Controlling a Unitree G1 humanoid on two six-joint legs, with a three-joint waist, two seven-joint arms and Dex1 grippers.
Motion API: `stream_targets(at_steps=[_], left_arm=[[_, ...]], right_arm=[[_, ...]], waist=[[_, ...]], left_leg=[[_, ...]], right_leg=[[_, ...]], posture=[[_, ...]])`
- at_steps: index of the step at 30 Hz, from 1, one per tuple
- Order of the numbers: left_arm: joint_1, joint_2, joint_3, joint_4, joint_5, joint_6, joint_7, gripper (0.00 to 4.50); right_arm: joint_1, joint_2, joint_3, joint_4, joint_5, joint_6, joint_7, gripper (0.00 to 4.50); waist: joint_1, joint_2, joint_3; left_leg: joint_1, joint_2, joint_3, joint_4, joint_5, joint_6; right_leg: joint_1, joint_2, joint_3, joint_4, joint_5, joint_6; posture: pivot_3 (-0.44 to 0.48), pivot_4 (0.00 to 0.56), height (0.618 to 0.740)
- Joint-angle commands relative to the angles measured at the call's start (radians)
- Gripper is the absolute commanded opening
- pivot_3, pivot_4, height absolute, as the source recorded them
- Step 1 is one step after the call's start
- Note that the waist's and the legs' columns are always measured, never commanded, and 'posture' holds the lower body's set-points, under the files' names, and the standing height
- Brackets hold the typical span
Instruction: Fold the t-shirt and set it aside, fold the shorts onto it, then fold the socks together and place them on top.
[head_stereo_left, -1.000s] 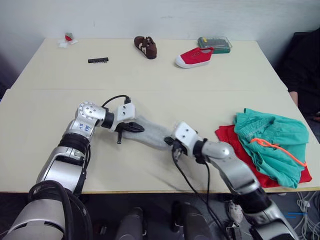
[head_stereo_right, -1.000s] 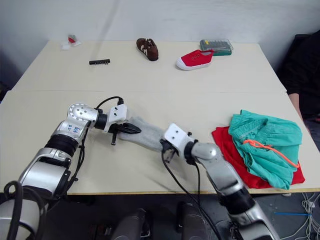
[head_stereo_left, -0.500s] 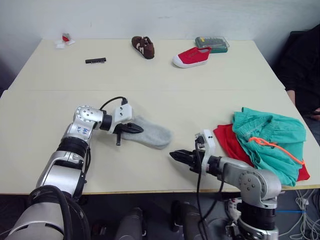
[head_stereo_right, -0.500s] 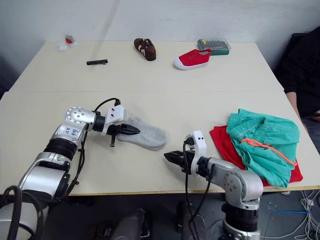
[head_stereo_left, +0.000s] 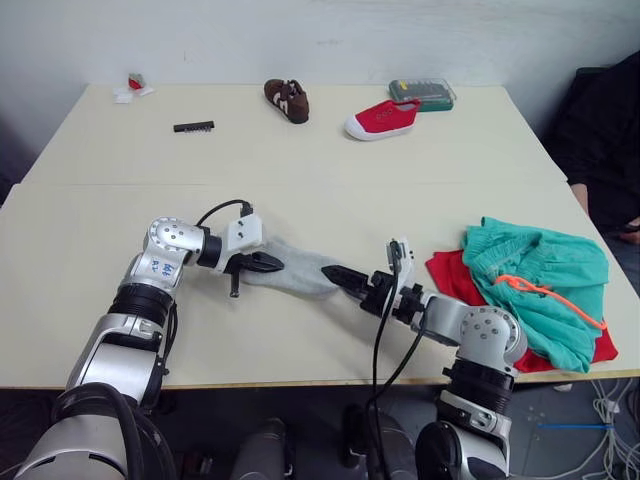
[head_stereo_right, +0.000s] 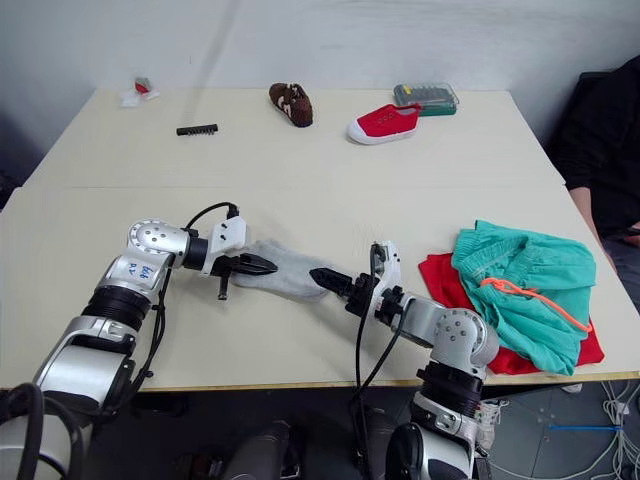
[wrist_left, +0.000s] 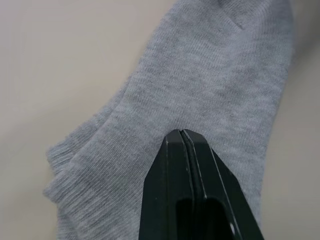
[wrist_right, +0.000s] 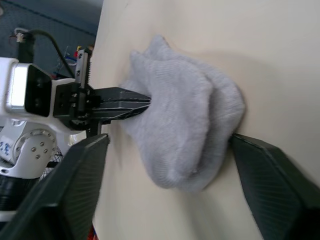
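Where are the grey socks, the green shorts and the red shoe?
socks (head_stereo_left: 300, 268), left eye view, middle of the grey knit
shorts (head_stereo_left: 545, 270), left eye view, upper fabric
red shoe (head_stereo_left: 382, 120), left eye view, canvas upper

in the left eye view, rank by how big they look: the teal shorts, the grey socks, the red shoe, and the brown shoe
1. shorts, clearly largest
2. socks
3. red shoe, close to the socks in apparent size and farther from the camera, so this order is unsure
4. brown shoe, smallest

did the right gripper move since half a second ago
Yes. The right gripper has gone forward, from clear of the socks near the table's front edge up to their toe end, fingers open around it.
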Motion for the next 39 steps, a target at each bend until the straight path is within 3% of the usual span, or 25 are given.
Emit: stream_targets(at_steps=[1,8,18,28,39], left_arm=[[0.009,0.013,-0.002,-0.019,0.012,0.009,0.011,0.00],[0.004,0.015,0.000,-0.012,0.012,0.010,0.022,0.00],[0.006,0.022,0.005,-0.025,0.009,0.019,0.028,0.00],[0.007,0.025,0.002,-0.045,0.010,0.032,0.027,0.00],[0.010,0.028,0.004,-0.066,0.010,0.048,0.027,0.00]], right_arm=[[-0.044,0.050,-0.042,-0.019,0.040,0.001,-0.065,2.66],[-0.074,0.033,-0.048,-0.024,0.133,0.014,-0.113,0.15],[-0.038,-0.062,0.020,-0.071,0.189,0.076,-0.110,0.01],[0.087,-0.090,0.072,-0.123,0.223,0.144,-0.134,3.29],[0.002,-0.009,0.099,0.101,0.137,-0.033,-0.169,3.29]], waist=[[0.000,0.000,0.000],[-0.007,0.000,0.000],[-0.014,0.001,0.000],[-0.016,0.001,0.000],[-0.020,0.001,0.000]], left_leg=[[0.000,0.000,0.000,0.000,0.000,0.000],[-0.001,0.000,0.000,-0.002,0.000,0.000],[-0.001,0.000,0.000,-0.003,0.000,0.000],[-0.002,0.000,-0.001,-0.006,0.000,0.000],[0.000,0.000,0.000,-0.009,0.000,0.001]], right_leg=[[0.000,0.000,0.000,0.000,0.000,0.000],[-0.001,0.000,0.000,-0.001,0.000,0.000],[-0.001,0.000,0.000,-0.003,0.000,0.000],[-0.001,0.000,-0.001,-0.006,0.000,0.000],[-0.001,0.001,-0.001,-0.006,0.000,0.000]], posture=[[0.000,0.150,0.740],[0.000,0.150,0.740],[0.000,0.150,0.740],[0.000,0.150,0.740],[0.000,0.150,0.740]])
